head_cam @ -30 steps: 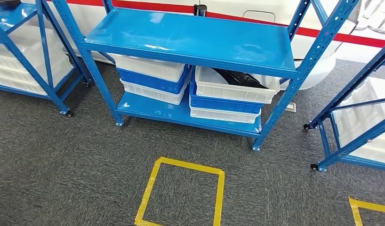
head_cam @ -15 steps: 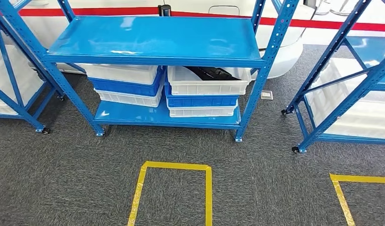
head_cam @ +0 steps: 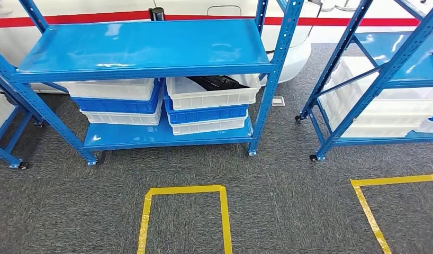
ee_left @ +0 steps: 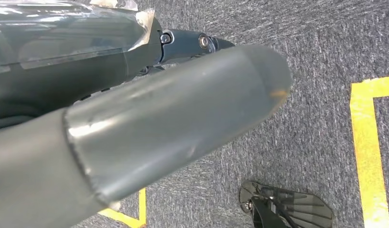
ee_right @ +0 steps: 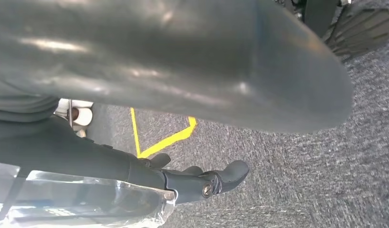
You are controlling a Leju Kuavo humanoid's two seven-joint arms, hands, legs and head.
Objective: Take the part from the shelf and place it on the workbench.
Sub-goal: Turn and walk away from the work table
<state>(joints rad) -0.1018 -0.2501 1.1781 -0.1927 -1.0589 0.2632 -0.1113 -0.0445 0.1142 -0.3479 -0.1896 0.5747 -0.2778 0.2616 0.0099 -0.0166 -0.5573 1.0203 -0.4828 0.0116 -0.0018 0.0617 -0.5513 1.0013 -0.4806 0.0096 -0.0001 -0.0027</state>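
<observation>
Part (head_cam: 217,82) in top white bin (head_cam: 212,98), lower shelf right: looks rigid, light; grab exposed middle. Hands open.

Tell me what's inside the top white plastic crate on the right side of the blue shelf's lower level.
A black part lies inside the top white plastic crate. The blue metal upper shelf board overhangs the crate and hides most of the part, so its shape is unclear.
</observation>
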